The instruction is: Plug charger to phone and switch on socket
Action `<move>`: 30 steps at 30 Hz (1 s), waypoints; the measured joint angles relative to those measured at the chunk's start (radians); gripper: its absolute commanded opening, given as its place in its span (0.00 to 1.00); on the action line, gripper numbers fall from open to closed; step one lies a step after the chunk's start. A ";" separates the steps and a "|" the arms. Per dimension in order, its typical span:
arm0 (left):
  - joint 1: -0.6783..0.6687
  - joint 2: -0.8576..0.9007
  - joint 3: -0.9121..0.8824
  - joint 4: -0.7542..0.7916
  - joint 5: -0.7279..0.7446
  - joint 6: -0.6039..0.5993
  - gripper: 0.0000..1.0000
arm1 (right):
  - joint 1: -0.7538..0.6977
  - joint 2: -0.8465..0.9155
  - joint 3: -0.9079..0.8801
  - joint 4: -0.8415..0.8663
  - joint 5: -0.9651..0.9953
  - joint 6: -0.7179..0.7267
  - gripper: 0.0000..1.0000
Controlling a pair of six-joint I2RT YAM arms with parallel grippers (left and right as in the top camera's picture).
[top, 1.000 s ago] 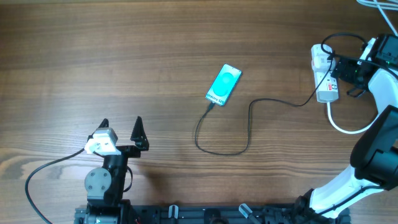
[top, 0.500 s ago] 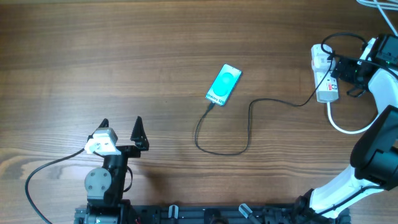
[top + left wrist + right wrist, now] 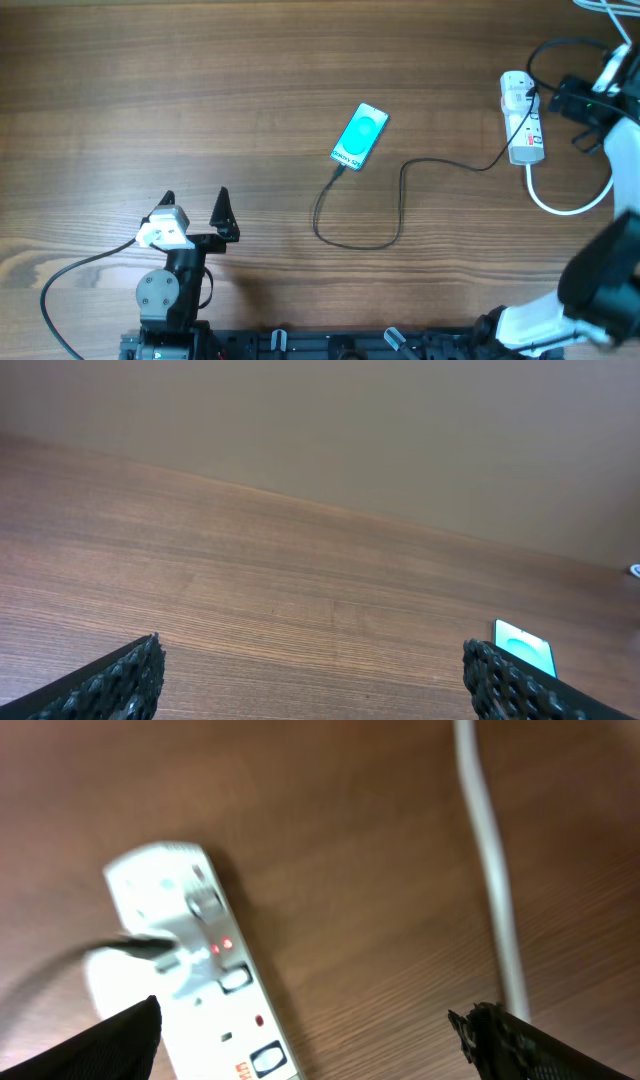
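Note:
The phone [image 3: 359,137], turquoise screen up, lies at mid-table. The charger [image 3: 402,190], a thin black cable, runs from the phone's lower end in a loop across the wood to the socket [image 3: 522,125], a white power strip at the far right. In the right wrist view the socket [image 3: 215,995] shows small red lights beside the plugged-in adapter. My right gripper [image 3: 562,100] hovers just right of the socket, open [image 3: 315,1040] with nothing between its fingers. My left gripper [image 3: 195,205] stands open near the front left; its wrist view catches the phone's [image 3: 525,644] corner past the right finger.
The socket's thick white cord [image 3: 560,205] curves off its near end toward the right arm, and shows as a pale line [image 3: 495,870] in the right wrist view. A black robot cable [image 3: 70,275] trails at the front left.
My right arm has drawn back up and to the right, off the socket. Left arm, phone and charger have not moved.

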 measured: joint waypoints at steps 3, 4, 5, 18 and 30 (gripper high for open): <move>0.000 0.000 0.000 0.000 0.000 0.000 1.00 | 0.000 -0.101 0.000 0.001 0.000 0.000 1.00; 0.000 0.000 0.000 0.000 0.000 0.000 1.00 | 0.000 -0.127 0.000 0.001 0.000 0.000 1.00; 0.000 0.000 0.000 0.000 0.000 0.000 1.00 | 0.000 -0.151 0.000 0.002 0.000 0.000 1.00; 0.000 0.000 0.000 0.000 0.000 0.000 1.00 | 0.058 -0.177 0.000 0.000 0.003 0.000 1.00; 0.000 0.000 0.000 0.000 0.000 0.000 1.00 | 0.311 -0.257 0.000 0.000 0.003 0.000 1.00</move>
